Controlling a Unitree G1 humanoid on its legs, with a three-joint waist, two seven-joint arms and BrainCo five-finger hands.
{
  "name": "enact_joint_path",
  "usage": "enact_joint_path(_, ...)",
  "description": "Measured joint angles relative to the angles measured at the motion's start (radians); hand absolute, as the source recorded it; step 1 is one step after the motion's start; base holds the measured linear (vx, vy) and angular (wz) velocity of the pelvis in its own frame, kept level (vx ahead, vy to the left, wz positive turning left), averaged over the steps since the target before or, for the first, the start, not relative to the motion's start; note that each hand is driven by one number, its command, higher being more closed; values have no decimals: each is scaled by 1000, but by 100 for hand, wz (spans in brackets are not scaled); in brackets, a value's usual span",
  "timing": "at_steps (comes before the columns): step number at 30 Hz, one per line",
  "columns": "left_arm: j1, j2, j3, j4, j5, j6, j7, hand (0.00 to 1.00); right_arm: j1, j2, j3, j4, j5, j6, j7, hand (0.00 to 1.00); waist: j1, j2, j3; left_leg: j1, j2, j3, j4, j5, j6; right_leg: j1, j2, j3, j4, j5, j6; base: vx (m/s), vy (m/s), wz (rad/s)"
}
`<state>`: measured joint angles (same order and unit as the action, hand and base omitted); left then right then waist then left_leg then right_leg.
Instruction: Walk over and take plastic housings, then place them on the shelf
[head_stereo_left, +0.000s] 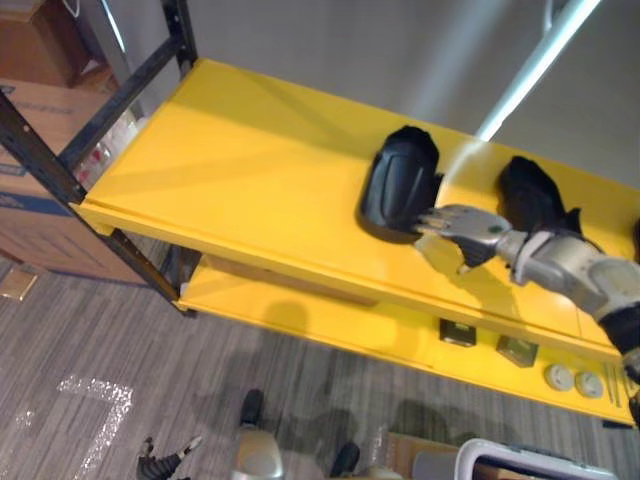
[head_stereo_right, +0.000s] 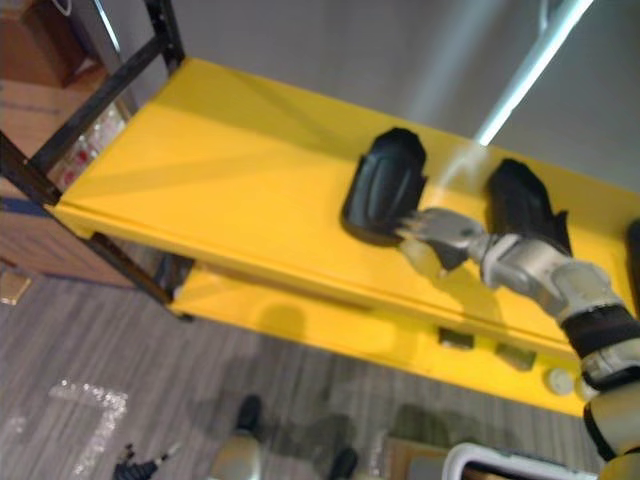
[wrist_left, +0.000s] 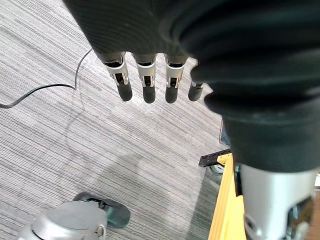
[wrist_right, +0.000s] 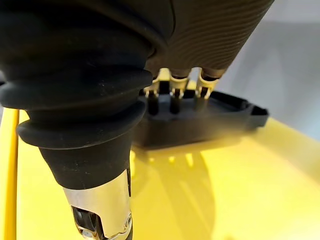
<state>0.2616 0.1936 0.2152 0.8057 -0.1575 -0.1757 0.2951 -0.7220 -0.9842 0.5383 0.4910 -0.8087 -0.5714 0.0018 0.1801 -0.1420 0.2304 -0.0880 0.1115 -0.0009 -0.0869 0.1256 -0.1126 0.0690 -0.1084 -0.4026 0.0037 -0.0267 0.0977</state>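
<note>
Two black plastic housings lie on the top board of a yellow shelf (head_stereo_left: 240, 170). The nearer-left housing (head_stereo_left: 400, 180) lies flat, and my right hand (head_stereo_left: 470, 232) reaches it from the right. Its fingers are straight, and the fingertips (wrist_right: 172, 102) touch the housing's (wrist_right: 210, 120) near edge; the thumb hangs apart below. The hand is open and holds nothing. The second housing (head_stereo_left: 530, 195) lies further right, behind my right forearm. My left hand (wrist_left: 145, 80) hangs over the grey floor with straight fingers, open and empty.
The shelf's lower board (head_stereo_left: 330, 320) carries small dark blocks (head_stereo_left: 458, 332) and white discs (head_stereo_left: 560, 377) at its right end. A black frame post (head_stereo_left: 50, 165) and cardboard boxes (head_stereo_left: 40, 220) stand at the left. A white bin rim (head_stereo_left: 530, 462) shows at the bottom right.
</note>
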Motion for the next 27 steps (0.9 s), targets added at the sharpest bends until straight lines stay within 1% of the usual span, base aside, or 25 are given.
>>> enact_joint_path(4,0,0,0,0,0,0,0,0,0,0,7,0,-5,2,0,0,0,0,0,0,1,1,-1,0,-1,0,0,0,1,0,0,0,0,0)
enact_joint_path(8,0,1,0,0,0,-1,0,0,1,0,7,1,-33,3,0,0,0,-2,1,1,4,4,-1,1,-1,-1,-1,2,1,-1,-1,0,0,0)
enact_joint_path(12,0,12,0,0,0,-1,0,0,2,0,7,2,-70,4,2,0,0,-11,5,1,5,6,-1,1,-2,-1,-1,4,1,-1,-1,0,0,0)
enact_joint_path(16,0,30,0,0,0,-1,0,0,4,1,7,4,-70,9,18,0,0,-20,9,1,5,7,-1,1,-2,-1,-2,4,1,-1,-1,0,0,0)
enact_joint_path(25,0,35,0,0,0,-1,-3,0,8,1,7,6,-72,12,17,0,0,-20,9,1,5,8,-1,1,-2,-3,-2,6,1,-1,-1,0,0,0)
enact_joint_path(27,0,35,0,0,0,-1,-5,0,9,1,7,6,-79,20,14,0,1,-20,9,0,5,8,-1,1,-2,-3,-2,6,1,-1,-1,0,0,0)
